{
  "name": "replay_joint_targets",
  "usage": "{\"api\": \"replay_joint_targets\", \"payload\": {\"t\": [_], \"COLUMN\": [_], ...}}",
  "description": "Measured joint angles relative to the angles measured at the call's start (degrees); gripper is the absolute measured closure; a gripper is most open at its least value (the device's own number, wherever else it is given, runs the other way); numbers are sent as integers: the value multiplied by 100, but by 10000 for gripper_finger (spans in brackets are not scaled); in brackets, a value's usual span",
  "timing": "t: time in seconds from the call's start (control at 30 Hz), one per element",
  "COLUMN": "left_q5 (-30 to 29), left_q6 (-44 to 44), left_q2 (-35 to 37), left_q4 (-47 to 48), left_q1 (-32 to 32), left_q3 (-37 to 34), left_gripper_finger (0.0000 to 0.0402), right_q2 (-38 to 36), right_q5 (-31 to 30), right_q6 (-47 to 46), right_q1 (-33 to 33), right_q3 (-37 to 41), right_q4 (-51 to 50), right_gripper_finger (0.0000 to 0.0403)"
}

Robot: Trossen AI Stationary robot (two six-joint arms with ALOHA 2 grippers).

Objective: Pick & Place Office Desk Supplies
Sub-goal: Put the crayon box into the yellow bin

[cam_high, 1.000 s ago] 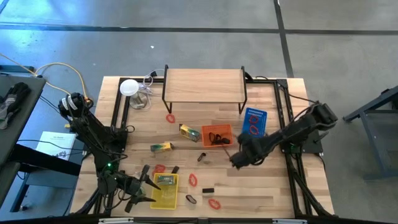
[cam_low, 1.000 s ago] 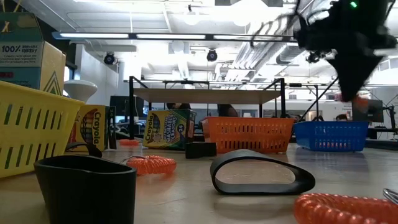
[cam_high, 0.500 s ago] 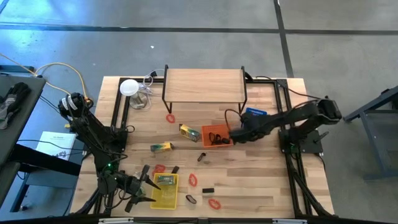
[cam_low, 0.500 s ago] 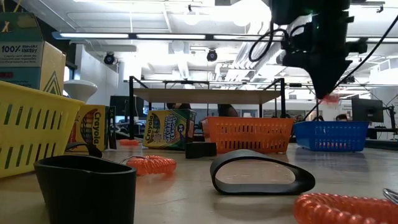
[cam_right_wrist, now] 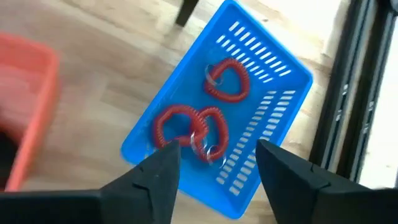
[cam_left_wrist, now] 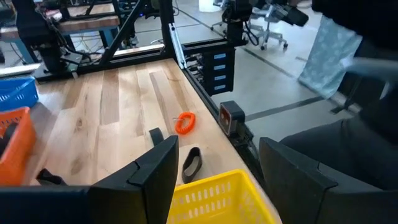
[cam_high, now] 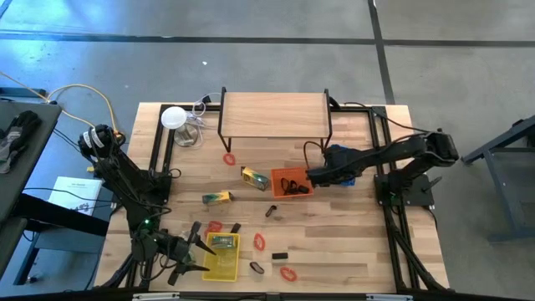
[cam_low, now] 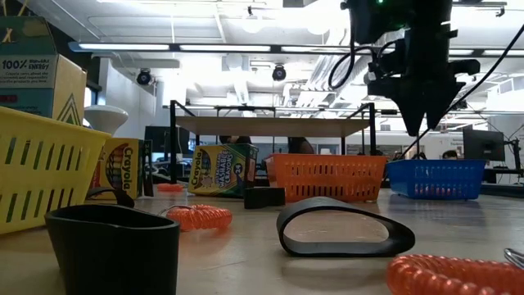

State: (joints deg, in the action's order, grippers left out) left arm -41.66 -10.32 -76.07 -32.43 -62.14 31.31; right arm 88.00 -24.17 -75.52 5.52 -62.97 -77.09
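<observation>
Red coiled bands (cam_right_wrist: 199, 127), ring-shaped and springy, lie three together in the blue basket (cam_right_wrist: 273, 106); another lies loose on the counter (cam_high: 368, 242) at (cam_high: 288, 273). Black clips (cam_high: 291, 185) fill the orange basket (cam_high: 298, 174). A crayon pack (cam_high: 217, 197) lies flat beside another (cam_high: 254, 177). The right end effector (cam_right_wrist: 214, 162) hangs half open above the blue basket. The left end effector (cam_left_wrist: 214, 158), also spread, waits over the yellow basket (cam_high: 222, 257). Fluorescent-lit workshop behind.

Right tool (cam_high: 315, 176) over blue basket; left tool (cam_high: 197, 249) beside yellow basket (cam_high: 222, 257).
</observation>
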Motion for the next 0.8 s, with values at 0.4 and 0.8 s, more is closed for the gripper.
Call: {"api": "replay_joint_targets", "payload": {"t": [0.4,0.8], "left_q5": [-25,1135], "left_q6": [-1127,-2615], "left_q2": [1160,2013], "left_q4": [1683,4290], "left_q1": [-439,-748], "left_q3": [4,2], "left_gripper_finger": [188,188], "right_q2": [-100,169], "right_q5": [-1482,-3006], "right_q6": [-1025,1944], "right_q1": [2196,3469], "right_q3": [-1,-7], "right_q4": [1864,5793], "right_gripper_finger": [202,203]}}
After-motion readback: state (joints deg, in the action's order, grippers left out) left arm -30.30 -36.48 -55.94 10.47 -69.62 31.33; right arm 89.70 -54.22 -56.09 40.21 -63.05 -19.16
